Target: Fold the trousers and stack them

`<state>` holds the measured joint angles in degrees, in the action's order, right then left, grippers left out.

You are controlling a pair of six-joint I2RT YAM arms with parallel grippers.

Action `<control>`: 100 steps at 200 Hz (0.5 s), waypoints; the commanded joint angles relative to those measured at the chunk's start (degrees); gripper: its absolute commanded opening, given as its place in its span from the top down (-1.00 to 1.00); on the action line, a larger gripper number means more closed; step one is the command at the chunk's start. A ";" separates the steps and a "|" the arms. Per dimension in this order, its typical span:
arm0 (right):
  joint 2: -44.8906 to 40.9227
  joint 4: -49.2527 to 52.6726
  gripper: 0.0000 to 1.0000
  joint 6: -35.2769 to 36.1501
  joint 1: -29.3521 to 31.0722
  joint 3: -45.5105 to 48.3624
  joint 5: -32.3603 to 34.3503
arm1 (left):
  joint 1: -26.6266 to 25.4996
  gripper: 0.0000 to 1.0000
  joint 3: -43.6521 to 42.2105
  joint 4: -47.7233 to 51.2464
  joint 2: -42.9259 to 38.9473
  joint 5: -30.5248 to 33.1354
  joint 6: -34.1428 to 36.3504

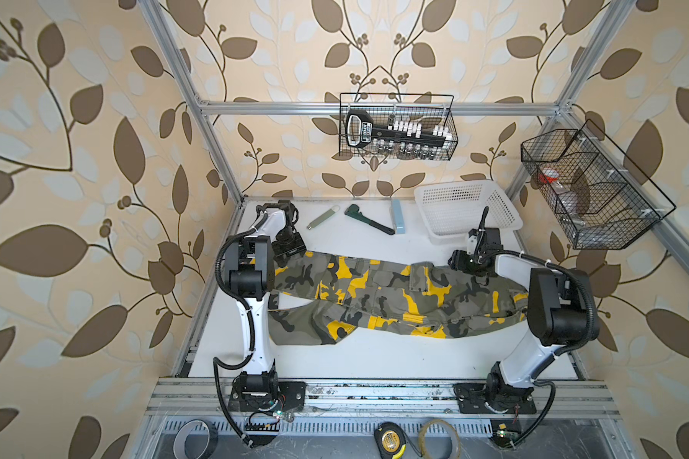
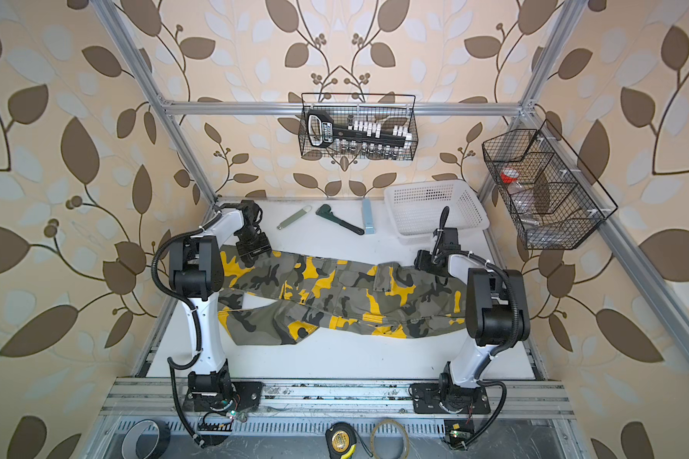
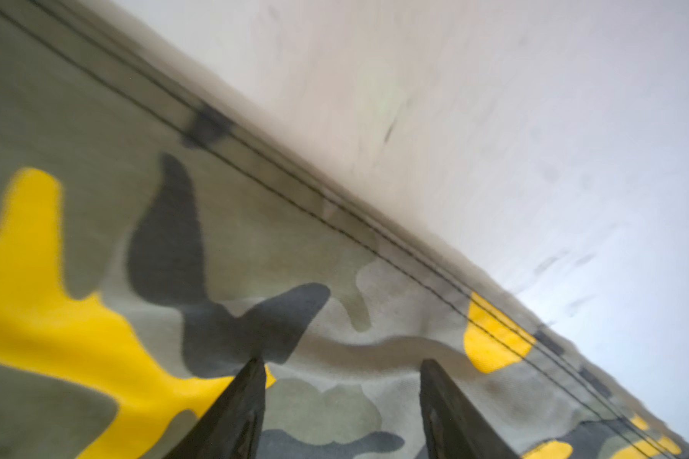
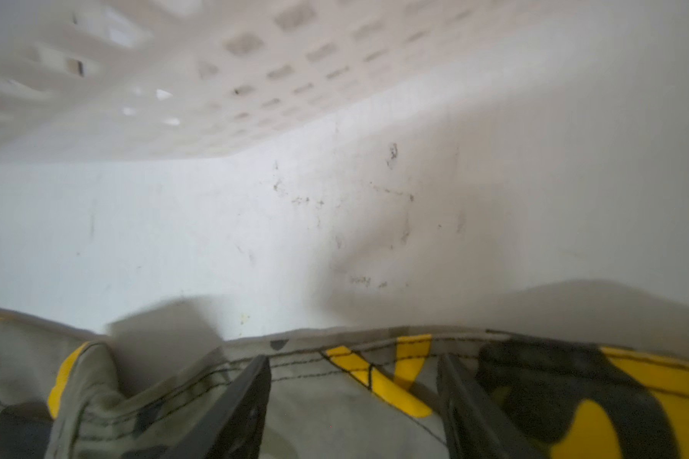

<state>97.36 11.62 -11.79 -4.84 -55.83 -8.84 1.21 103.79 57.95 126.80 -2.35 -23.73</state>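
Two pairs of jaws stand spread, gripping nothing, their tips over the far edge of the trousers (image 1: 394,294) (image 2: 335,296): left jaws by the stitched leg seam, right jaws nearer the waist. The trousers lie lengthwise across the middle of the white worktop (image 1: 374,357), waist at frame right. Bare worktop runs below their lower edge. Above them, a narrower strip separates them from a wrench (image 1: 368,219), a blue block (image 1: 397,216) and a white basket (image 1: 466,206). Leaf-patterned wallpaper surrounds everything.
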 commanded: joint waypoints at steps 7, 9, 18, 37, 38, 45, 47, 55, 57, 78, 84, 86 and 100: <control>-9.58 3.76 -0.37 0.94 -0.07 1.00 -0.18 | 0.45 -0.31 0.28 4.49 -7.67 3.17 1.18; -10.09 3.94 -0.37 0.73 -0.08 1.26 -0.14 | 0.43 -0.31 -0.18 4.59 -8.18 3.21 1.10; -13.29 4.50 -0.38 -0.05 -0.04 2.86 -0.19 | 0.44 -0.31 -2.01 4.54 -10.59 3.21 0.77; -19.56 6.44 -0.40 -2.21 0.01 6.37 -0.56 | 0.39 -0.34 -6.93 4.79 -15.84 3.38 0.15; -19.88 6.51 -0.40 -2.37 0.01 6.58 -0.56 | 0.38 -0.34 -7.33 4.79 -16.08 3.35 0.12; -22.24 7.17 -0.40 -3.33 0.01 8.01 -1.08 | 0.43 -0.34 -9.52 4.89 -18.07 3.57 -0.21; -22.93 7.34 -0.40 -3.68 0.01 8.52 -1.26 | 0.50 -0.35 -10.33 4.95 -18.70 3.69 -0.30; -26.07 7.91 -0.41 -5.00 0.16 10.07 -1.76 | 0.54 -0.38 -13.35 5.02 -21.00 4.13 -0.86; -26.78 8.12 -0.41 -5.30 0.11 10.51 -1.90 | 0.54 -0.39 -14.12 5.05 -21.58 4.36 -1.08; -33.60 10.08 -0.42 -8.14 1.54 14.67 -2.89 | 1.27 -0.40 -22.93 4.45 -27.11 6.18 -2.71; -35.26 10.76 -0.42 -8.84 2.46 15.62 -3.04 | 1.81 -0.40 -25.30 4.30 -28.37 6.15 -3.38; -35.76 11.05 -0.42 -9.03 2.77 15.90 -3.05 | 2.07 -0.40 -26.09 4.28 -28.78 6.18 -3.60; -38.88 13.60 -0.42 -10.82 5.35 17.33 -2.01 | 3.47 -0.40 -31.15 4.27 -31.37 6.35 -5.17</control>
<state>62.81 19.75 -18.33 -2.63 -40.69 -10.17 2.04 79.40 60.05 99.24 1.58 -25.52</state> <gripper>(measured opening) 0.711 0.698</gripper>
